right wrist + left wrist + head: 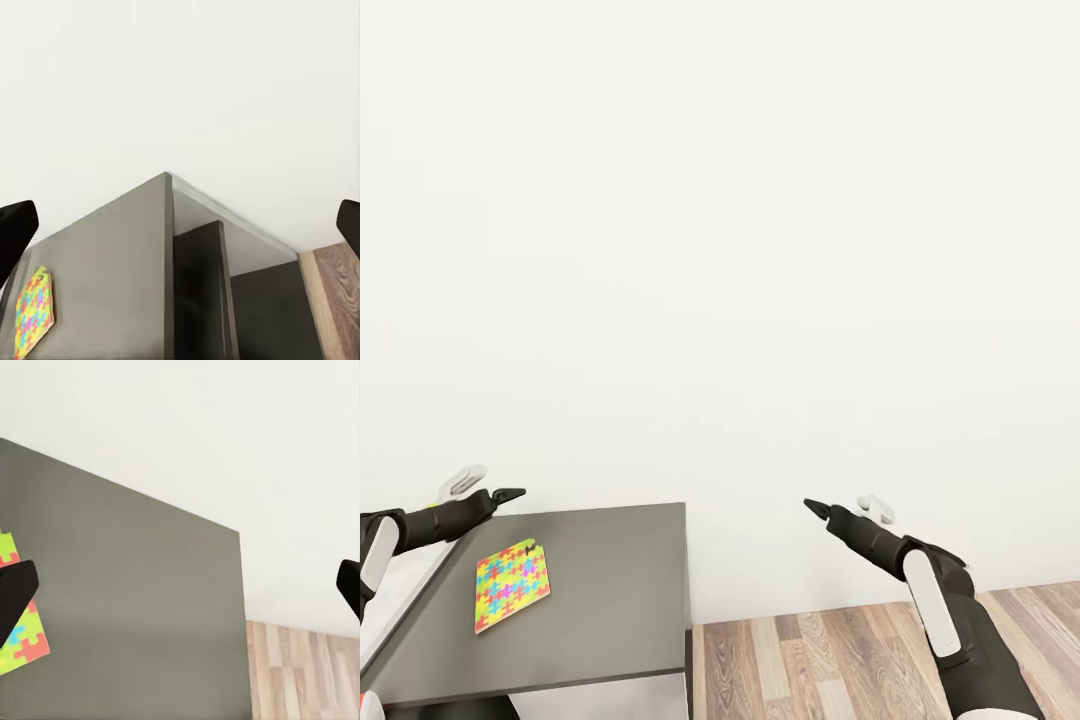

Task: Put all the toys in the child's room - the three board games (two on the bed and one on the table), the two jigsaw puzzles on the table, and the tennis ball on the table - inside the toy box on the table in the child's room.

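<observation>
1. Against a plain white wall (720, 220), the head view shows the dark grey worktop (610, 590) low at the left, with its right edge ending over a wood-plank floor (840, 650).
2. One jigsaw puzzle (510, 584) lies flat on the worktop near its left side, a bright patchwork of yellow, green, pink, blue and orange pieces, turned at an angle to the worktop's edges.
3. Beside the dark top, at the far left, a pale grey slab (405, 600) runs alongside it at a slant.
4. The left gripper (500, 497) hovers over the far left corner of the worktop, above and just behind the puzzle, not touching it.
5. In the left wrist view the two dark fingertips (15, 592) sit at opposite edges of the picture with the worktop (150, 607) and a corner of the puzzle (22, 641) between them, so the jaws stand wide and hold nothing.
6. The right gripper (822, 510) hangs in the air well to the right of the worktop, over the floor, pointing towards the wall.
7. Its wrist view likewise shows a dark fingertip (13, 229) at each side edge, far apart, so these jaws are also wide and hold nothing.
8. That same view looks along the worktop's end (127, 262), with the puzzle (34, 311) on top, darker panels and a recess below, and a strip of floor (337, 300) at the side.
</observation>
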